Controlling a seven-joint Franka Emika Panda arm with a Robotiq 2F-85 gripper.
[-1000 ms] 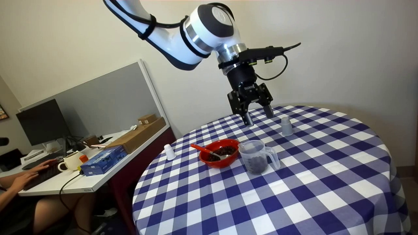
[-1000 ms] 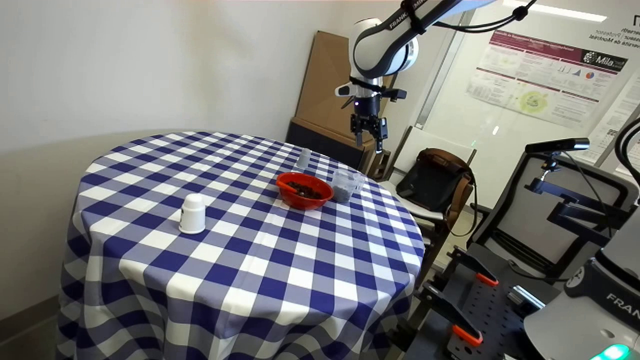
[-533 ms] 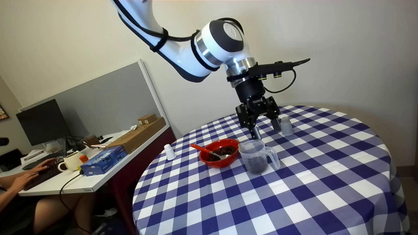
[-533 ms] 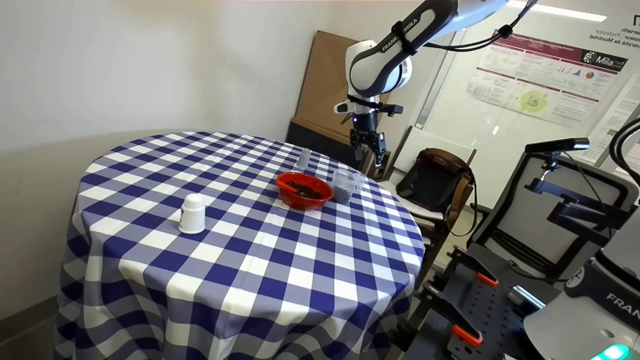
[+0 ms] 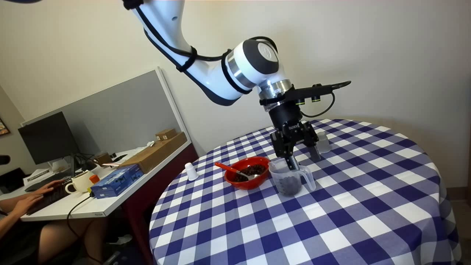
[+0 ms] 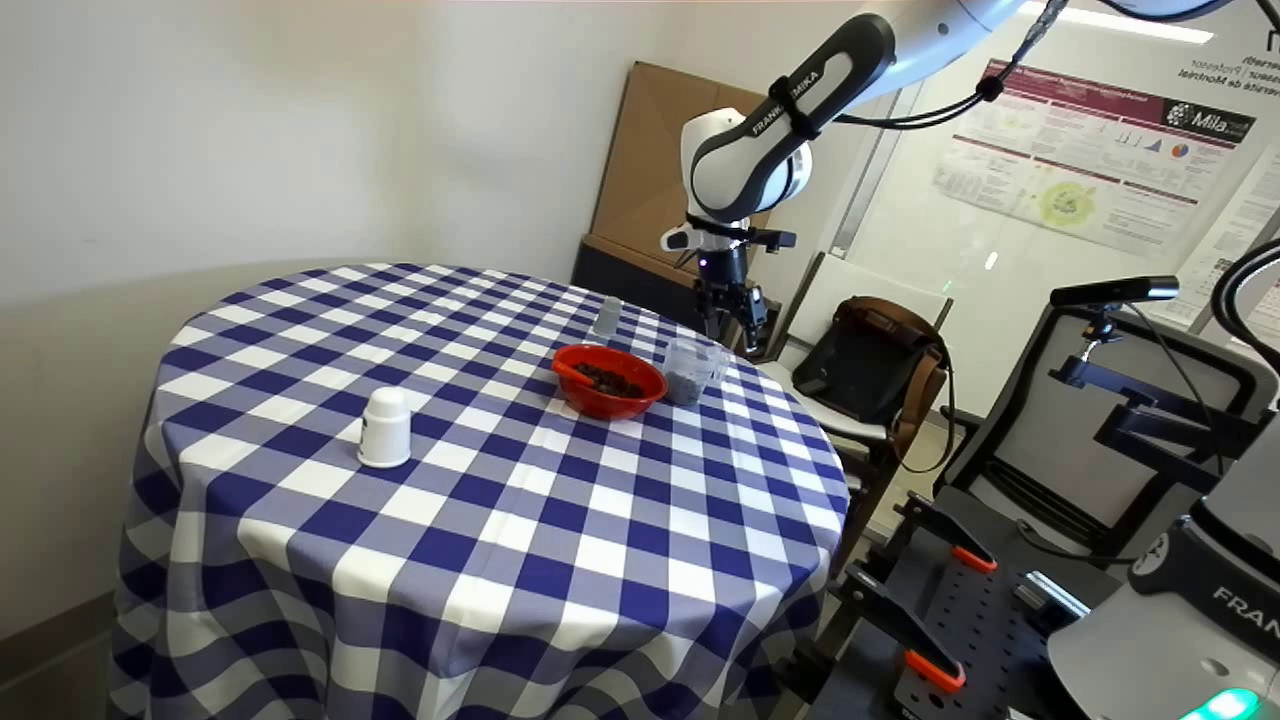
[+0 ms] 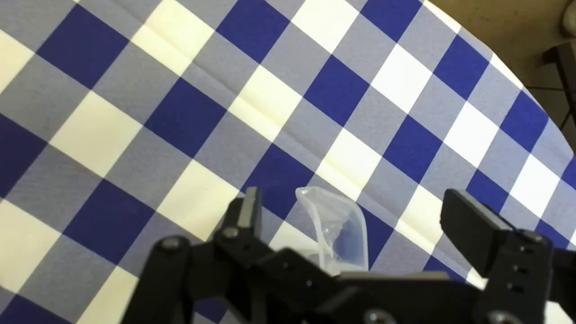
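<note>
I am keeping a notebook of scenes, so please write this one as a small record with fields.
Gripping part: end effector open, holding nothing
Nearest thing: clear measuring jug, upright, with dark contents
Wrist view: jug's handle appears between the open jaws
Contact with jug: cannot tell
Beside jug: red bowl with dark pieces and red-handled spoon
Elsewhere: white cup-shaped object; greyish cup-shaped object
Cloth: blue-and-white checked tablecloth
</note>
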